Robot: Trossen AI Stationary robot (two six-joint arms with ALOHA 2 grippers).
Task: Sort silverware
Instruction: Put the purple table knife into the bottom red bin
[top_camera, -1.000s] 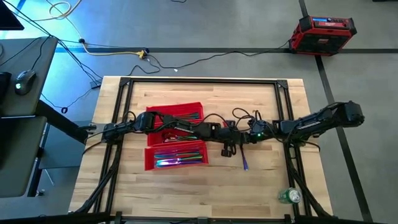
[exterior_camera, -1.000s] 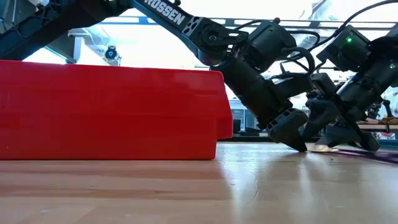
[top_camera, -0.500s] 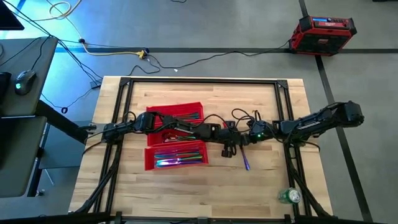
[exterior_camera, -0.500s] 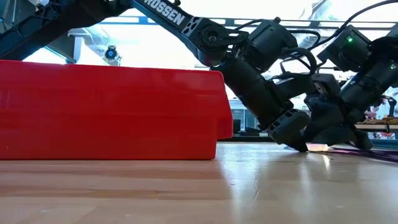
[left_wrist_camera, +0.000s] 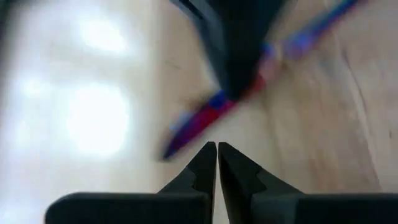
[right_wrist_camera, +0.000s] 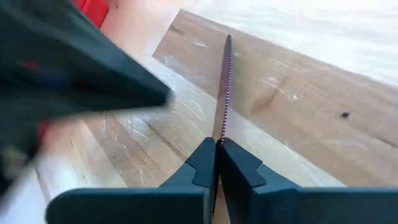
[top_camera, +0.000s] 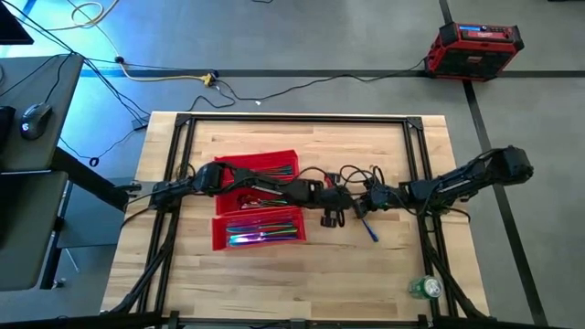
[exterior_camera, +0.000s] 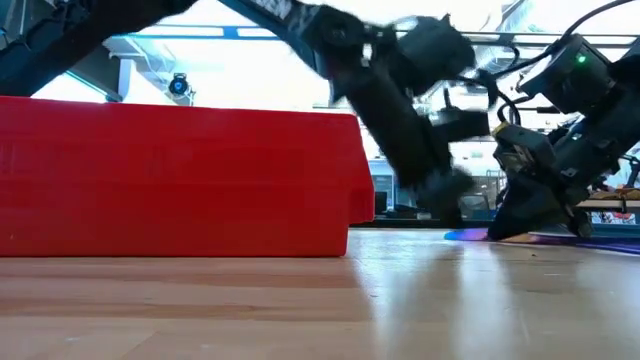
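Right tool (right_wrist_camera: pixel 217 144) closed on one silverware piece (right_wrist_camera: pixel 222 87), pinching it around its middle; the piece lies low on the wooden surface (top_camera: pixel 384 274), right of the red tray (top_camera: pixel 219 239). Left tool (left_wrist_camera: pixel 217 149) closed, empty, just beside it, blurred. Remaining silverware (top_camera: pixel 263 228) sits in tray compartments, probably sorted.

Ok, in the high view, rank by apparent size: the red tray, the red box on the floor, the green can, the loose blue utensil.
1. red tray
2. red box, somewhat smaller
3. green can
4. blue utensil, far thinner.
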